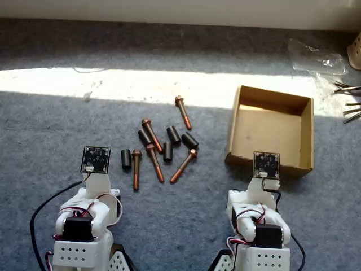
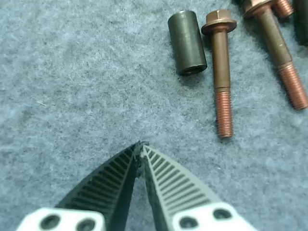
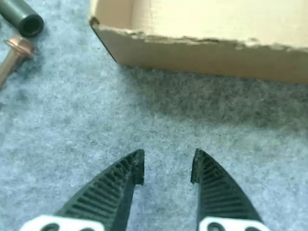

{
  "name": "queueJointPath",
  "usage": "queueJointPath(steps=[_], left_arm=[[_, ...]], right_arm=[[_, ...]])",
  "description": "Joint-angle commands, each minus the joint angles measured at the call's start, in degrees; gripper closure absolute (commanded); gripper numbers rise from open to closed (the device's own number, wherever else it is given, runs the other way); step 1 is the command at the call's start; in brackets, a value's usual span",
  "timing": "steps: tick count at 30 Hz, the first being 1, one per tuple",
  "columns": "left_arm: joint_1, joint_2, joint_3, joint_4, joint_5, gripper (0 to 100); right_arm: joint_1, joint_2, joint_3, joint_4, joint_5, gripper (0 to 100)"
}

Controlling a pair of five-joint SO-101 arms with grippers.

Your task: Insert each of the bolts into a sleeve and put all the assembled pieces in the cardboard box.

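Note:
Several copper-coloured bolts (image 1: 154, 161) and several short black sleeves (image 1: 173, 135) lie loose on the grey carpet between the arms, none of them assembled. The open cardboard box (image 1: 306, 132) sits at the right and holds nothing. My left gripper (image 2: 141, 147) hovers shut over bare carpet, a short way from one sleeve (image 2: 187, 42) and the bolt (image 2: 221, 72) beside it. My right gripper (image 3: 167, 166) is open and holds nothing, just in front of the box's near wall (image 3: 202, 45). Off to its side lie a sleeve (image 3: 21, 17) and a bolt head (image 3: 17, 48).
The left arm (image 1: 90, 217) and right arm (image 1: 259, 223) stand at the near edge of the carpet. A clear plastic bag (image 1: 316, 56) and some metal tools (image 1: 350, 104) lie at the far right. A bright band of sunlight crosses the carpet behind the parts.

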Motion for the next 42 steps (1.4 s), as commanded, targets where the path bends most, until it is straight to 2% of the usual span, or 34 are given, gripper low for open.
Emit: queueJointPath(steps=[1, 18, 20, 24, 26, 34, 36, 42], left_arm=[[-0.3, -0.6, 1.2, 0.5, -0.4, 99], [-0.2, -0.6, 1.2, 0.4, -0.3, 99], [-0.2, -0.6, 1.2, 0.4, -0.4, 99], [-0.3, -0.6, 1.2, 0.4, -0.3, 99], [-0.3, -0.6, 1.2, 0.4, -0.3, 99], [-0.5, -0.6, 1.2, 0.5, -0.2, 99], [-0.5, -0.6, 1.2, 0.4, -0.2, 99], [-0.3, -0.6, 1.2, -0.7, -0.5, 99]], right_arm=[[-0.4, -0.4, 6.5, -1.1, -0.1, 84.3], [-0.4, -0.4, 6.5, -0.9, 0.0, 84.4], [-0.4, -0.3, 6.5, -0.8, 0.0, 86.3], [-0.4, -0.3, 6.5, -0.8, 0.0, 99.8], [-0.4, -0.3, 6.5, -0.8, 0.0, 97.7], [-0.5, -0.4, 6.5, -1.4, 0.1, 99.5], [-0.5, -0.4, 6.5, -1.4, 3.0, 99.5], [-5.8, -0.4, 6.7, -1.2, 22.0, 99.5]])
